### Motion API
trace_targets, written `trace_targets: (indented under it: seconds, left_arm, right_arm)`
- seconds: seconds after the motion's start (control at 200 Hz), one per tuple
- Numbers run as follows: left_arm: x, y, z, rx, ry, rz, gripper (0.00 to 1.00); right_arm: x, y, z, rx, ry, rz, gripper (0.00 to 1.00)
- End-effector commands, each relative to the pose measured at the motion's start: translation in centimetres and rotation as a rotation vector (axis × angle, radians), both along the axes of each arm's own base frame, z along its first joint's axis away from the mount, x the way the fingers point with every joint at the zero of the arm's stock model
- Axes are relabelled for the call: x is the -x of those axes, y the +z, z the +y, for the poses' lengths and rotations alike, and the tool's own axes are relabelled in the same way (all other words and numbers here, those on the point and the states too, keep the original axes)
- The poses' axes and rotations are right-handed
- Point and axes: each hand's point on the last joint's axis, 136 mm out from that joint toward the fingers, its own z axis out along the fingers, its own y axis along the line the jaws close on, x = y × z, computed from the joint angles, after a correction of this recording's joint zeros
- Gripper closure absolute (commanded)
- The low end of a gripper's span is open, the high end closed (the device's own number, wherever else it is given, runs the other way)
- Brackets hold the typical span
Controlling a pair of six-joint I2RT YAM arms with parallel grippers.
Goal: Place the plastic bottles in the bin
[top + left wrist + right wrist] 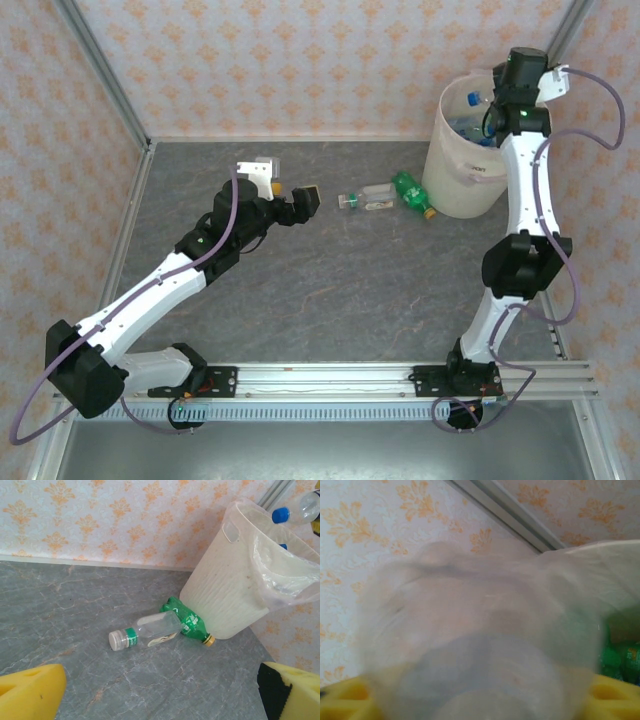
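While left tool gapes released, clear bottle and green bottle lie ahead on counter, beside bin; right tool above bin, blurred bottle between its pads, grip cannot be told.

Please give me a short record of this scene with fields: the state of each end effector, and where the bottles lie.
left end effector: open, empty, high over the table, facing the two loose bottles
right end effector: above the bin, blurred clear bottle between its pads; gripped or released, cannot tell
clear bottle with white cap: lying on the table
green bottle: lying against the bin's foot
inside the bin: several bottles, blue caps visible
not yet binned: the two on the table
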Motion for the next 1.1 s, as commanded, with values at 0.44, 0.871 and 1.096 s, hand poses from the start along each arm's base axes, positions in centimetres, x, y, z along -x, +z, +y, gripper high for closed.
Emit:
trace_targets:
  seconds: [0.44, 0.871, 1.096]
  left_arm:
    - [-0.3, 0.8, 0.2, -0.008, 0.01, -0.011, 0.01]
    - [-0.8, -1.6, -0.8, -0.021, -0.02, 0.061, 0.01]
    - [-1.8, -3.7, -2.0, -0.009, -0.035, 0.125, 0.01]
  right_arm:
    - [2.7, 4.5, 0.3, 0.069, 0.031, -0.032, 0.02]
    - [10.3, 6.5, 2.9, 0.102, 0.153, -0.056, 0.0]
    - [15.3, 5.5, 5.1, 0.14, 0.263, -0.059, 0.0]
